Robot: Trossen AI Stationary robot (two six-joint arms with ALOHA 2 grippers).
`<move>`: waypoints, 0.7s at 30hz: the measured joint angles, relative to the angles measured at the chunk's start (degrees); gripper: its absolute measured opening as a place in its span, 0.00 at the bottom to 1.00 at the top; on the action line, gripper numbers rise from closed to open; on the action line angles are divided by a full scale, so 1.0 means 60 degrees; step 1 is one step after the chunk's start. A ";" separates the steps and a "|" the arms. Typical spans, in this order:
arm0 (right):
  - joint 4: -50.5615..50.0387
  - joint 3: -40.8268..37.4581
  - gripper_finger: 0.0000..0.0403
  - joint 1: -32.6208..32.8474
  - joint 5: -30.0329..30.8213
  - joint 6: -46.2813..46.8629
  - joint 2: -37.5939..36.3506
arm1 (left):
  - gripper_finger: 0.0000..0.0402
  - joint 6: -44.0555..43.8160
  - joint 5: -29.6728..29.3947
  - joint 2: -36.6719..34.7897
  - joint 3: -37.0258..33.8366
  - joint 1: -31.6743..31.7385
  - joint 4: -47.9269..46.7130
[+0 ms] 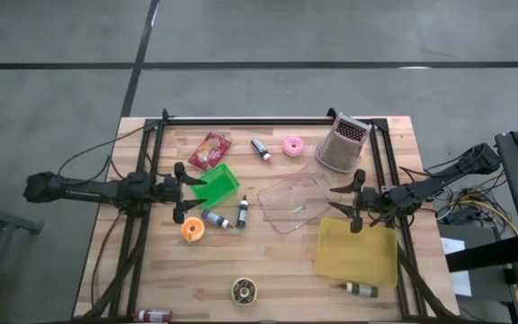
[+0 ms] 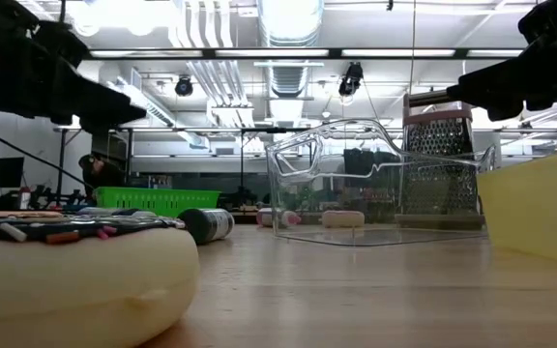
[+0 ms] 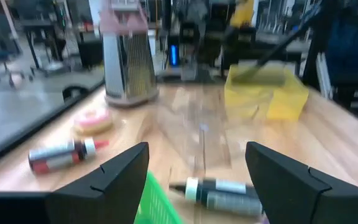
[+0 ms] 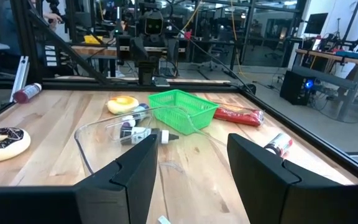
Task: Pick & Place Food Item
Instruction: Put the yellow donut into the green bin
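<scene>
Food items lie on the wooden table: an orange donut [image 1: 193, 229] near my left gripper, a pink donut [image 1: 293, 145] at the far side, a chocolate sprinkled donut [image 1: 244, 290] near the front edge, and a red packet [image 1: 209, 148]. My left gripper [image 1: 180, 193] is open and empty, level above the table, at the left edge of a green basket [image 1: 216, 184]. My right gripper [image 1: 353, 200] is open and empty at the right side of a clear plastic container [image 1: 297, 202]. In the right wrist view its fingers [image 4: 191, 168] point across the container [image 4: 123, 134] toward the basket [image 4: 182, 106].
A metal grater [image 1: 343, 142] stands at the far right and a yellow container [image 1: 356, 252] at the near right. Small bottles lie by the basket [image 1: 216, 219], at the far side [image 1: 261, 148], near the yellow container [image 1: 361, 289] and at the front left [image 1: 154, 315]. A black frame borders the table.
</scene>
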 joint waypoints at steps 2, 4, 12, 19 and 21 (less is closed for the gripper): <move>-0.0051 0.0000 0.48 0.0000 0.0000 0.0000 0.0000 | 0.67 -0.0176 0.0003 0.0011 0.0257 0.0000 -0.0659; -0.0108 0.0000 0.48 0.0000 0.0000 0.0000 0.0000 | 0.66 -0.0391 0.0008 0.0004 0.0606 -0.0006 -0.1320; -0.0167 0.0000 0.48 0.0001 0.0004 0.0043 0.0000 | 0.64 -0.1237 0.0031 0.0302 0.1590 -0.0457 -0.3698; -0.0170 0.0000 0.48 0.0000 0.0004 0.0072 0.0000 | 0.64 -0.1542 0.0030 0.0853 0.1773 -0.0893 -0.3961; -0.0170 0.0000 0.48 0.0000 0.0004 0.0073 0.0002 | 0.64 -0.1542 0.0030 0.0952 0.1774 -0.0896 -0.3872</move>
